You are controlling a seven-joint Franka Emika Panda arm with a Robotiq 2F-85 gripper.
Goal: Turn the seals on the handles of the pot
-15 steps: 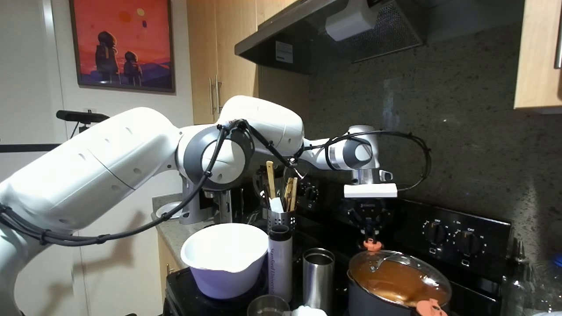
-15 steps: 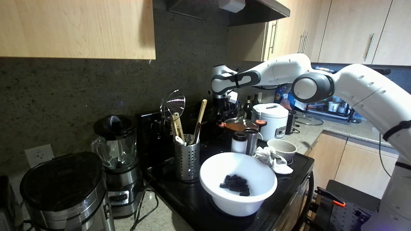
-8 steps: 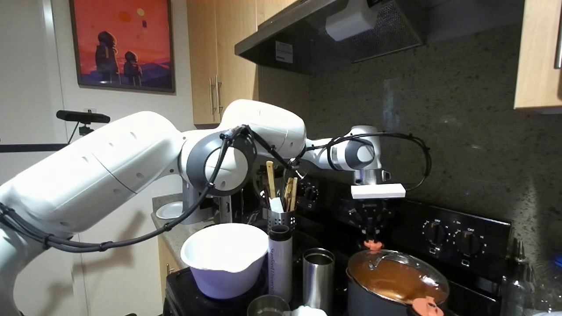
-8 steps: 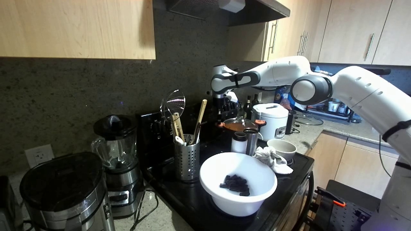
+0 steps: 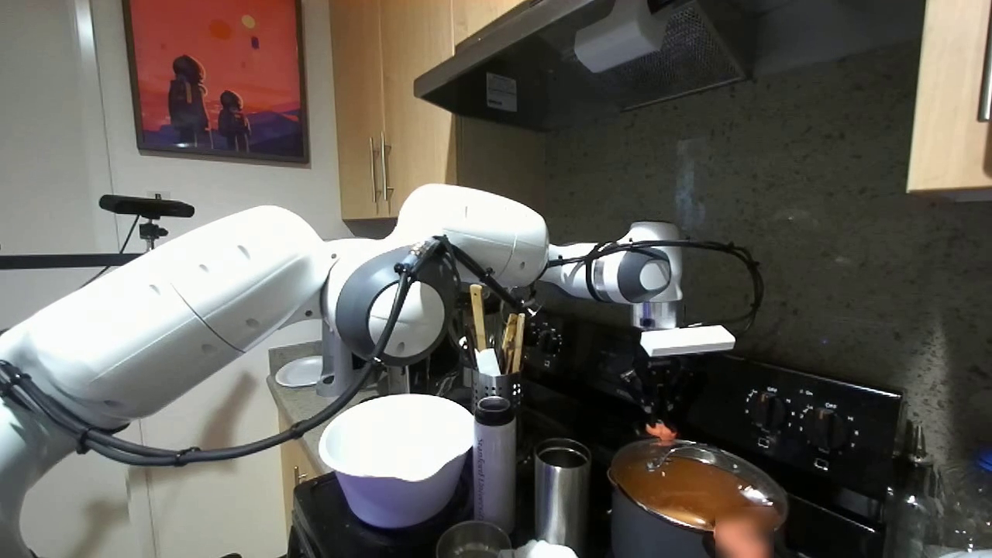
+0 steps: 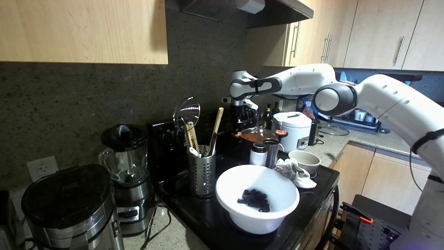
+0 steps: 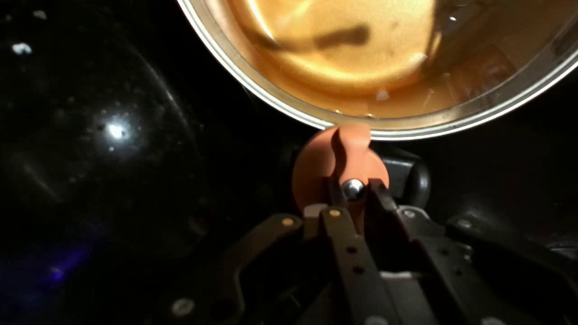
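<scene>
While the coral seal (image 7: 347, 167) is sitting at six o'clock on the pot (image 5: 651, 521) in the wrist view, its long ridge (image 7: 354, 149) pointing to twelve, the Robotiq gripper (image 7: 353, 190) is straddling that ridge, jaws slightly parted; no view is showing whether they're pinching it.

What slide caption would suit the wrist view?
Up close: the gripper clasps a seal at the rim of the pot.

Open air above the pot (image 5: 649, 527); between it and the bowl (image 5: 403, 500), 2 obstacles: a bottle (image 5: 494, 473) and steel mug (image 5: 561, 500).
</scene>
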